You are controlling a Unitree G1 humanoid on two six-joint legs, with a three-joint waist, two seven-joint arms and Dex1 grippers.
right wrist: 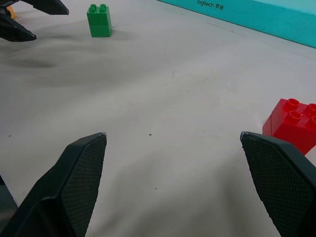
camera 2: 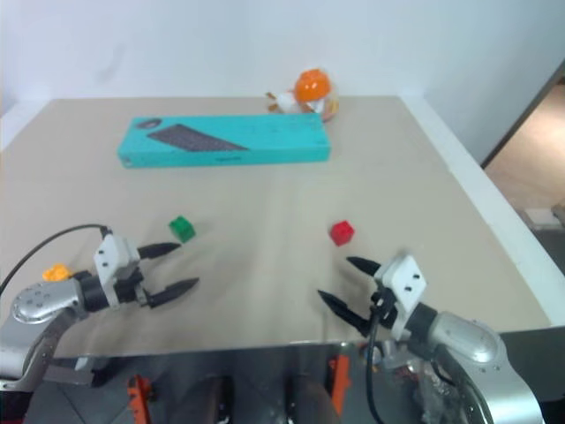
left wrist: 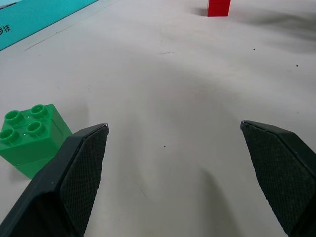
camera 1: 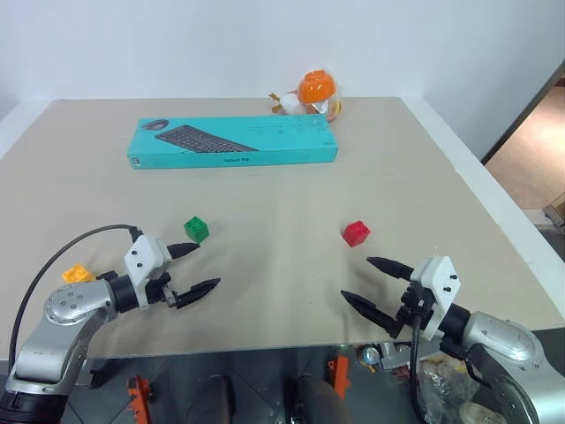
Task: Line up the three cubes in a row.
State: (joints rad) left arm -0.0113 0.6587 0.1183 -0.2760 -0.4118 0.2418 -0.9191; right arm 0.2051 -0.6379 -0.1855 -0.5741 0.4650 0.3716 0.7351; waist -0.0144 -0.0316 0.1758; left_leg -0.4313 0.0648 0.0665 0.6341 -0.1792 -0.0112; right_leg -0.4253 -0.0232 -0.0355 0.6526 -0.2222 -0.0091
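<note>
Three cubes are spread over the near half of the table (camera 1: 291, 194), not in a row. The green cube (camera 1: 196, 229) is set left of the middle, the red cube (camera 1: 357, 232) right of the middle at about the same depth, and the yellow-orange cube (camera 1: 78, 274) lies well to the left, nearer the front edge and partly hidden behind the left arm. Each is well apart from the others.

The left gripper (camera 1: 192, 268) is held just in front of the green cube, its fingers (left wrist: 79, 168) spread wide with nothing between them — the cube is seen just beside one finger, apart from it. The right gripper (camera 1: 371, 283) is held near the red cube, fingers (right wrist: 79, 173) likewise spread wide and empty.

Farther back, a teal keyboard box (camera 1: 234, 141) is laid across the table, and an orange round toy (camera 1: 313, 90) sits behind its right end.
</note>
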